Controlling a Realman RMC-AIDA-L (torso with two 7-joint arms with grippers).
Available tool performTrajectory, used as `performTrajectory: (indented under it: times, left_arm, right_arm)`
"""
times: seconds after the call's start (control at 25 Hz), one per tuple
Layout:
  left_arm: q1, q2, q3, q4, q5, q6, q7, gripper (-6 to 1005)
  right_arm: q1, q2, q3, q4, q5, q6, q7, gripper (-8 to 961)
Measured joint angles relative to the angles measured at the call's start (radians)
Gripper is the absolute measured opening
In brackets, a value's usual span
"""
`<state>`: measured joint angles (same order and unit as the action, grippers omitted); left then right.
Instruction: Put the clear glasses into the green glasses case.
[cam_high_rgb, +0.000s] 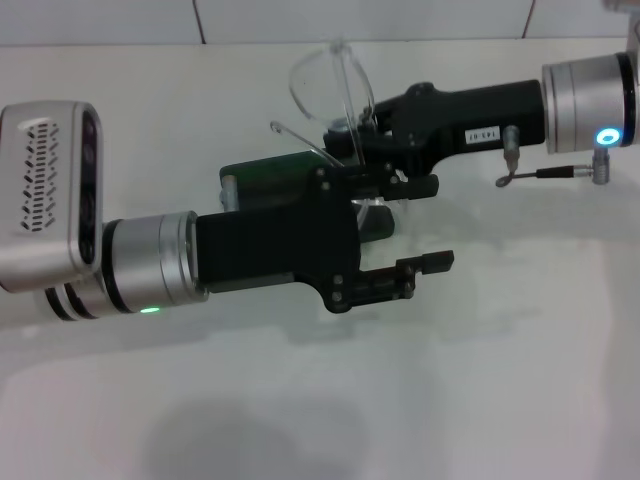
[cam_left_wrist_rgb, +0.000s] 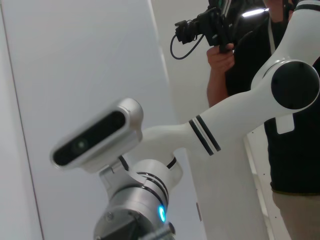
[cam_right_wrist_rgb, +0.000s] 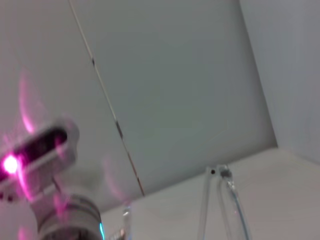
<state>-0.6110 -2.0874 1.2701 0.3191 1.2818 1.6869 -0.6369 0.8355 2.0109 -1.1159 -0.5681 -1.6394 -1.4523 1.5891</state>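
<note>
Two grippers are meeting at frame centre: right gripper (cam_high_rgb: 345, 135) is pinching the clear glasses (cam_high_rgb: 330, 80) w/ fingers pressed on the frame, lenses sticking up toward top centre. Left gripper (cam_high_rgb: 425, 225), fingers spread apart, is hovering over the green glasses case (cam_high_rgb: 265, 175), mostly hidden beneath it on the white table (cam_high_rgb: 400, 400).

A white table (cam_high_rgb: 320, 400) fills the near scene, soft shadows lying on it. At its far edge stands a pale wall of large panels (cam_high_rgb: 360, 18) with thin dark seams. A person in black (cam_left_wrist_rgb: 295, 125) holds a camera (cam_left_wrist_rgb: 210, 25).
</note>
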Motion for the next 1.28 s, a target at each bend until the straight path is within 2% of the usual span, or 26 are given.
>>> performTrajectory:
  times: [0.44, 0.64, 0.96, 1.28]
  left_arm:
    - [-0.003, 0.001, -0.002, 0.0, -0.001, -0.013, 0.001, 596]
    - [-0.004, 0.001, -0.013, 0.0, -0.002, -0.018, 0.002, 596]
    - [-0.005, 0.001, -0.014, 0.002, -0.002, -0.019, 0.006, 596]
    - [-0.006, 0.001, -0.014, 0.002, -0.002, -0.02, 0.008, 596]
  right_arm:
    - [0.005, -0.01, -0.011, -0.037, -0.117, -0.015, -0.003, 118]
    - [0.017, -0.013, -0.012, -0.04, -0.163, -0.065, -0.003, 118]
    - [0.026, -0.029, -0.012, -0.04, -0.189, -0.107, -0.001, 117]
    - [0.027, -0.033, -0.012, -0.039, -0.225, -0.112, 0.006, 116]
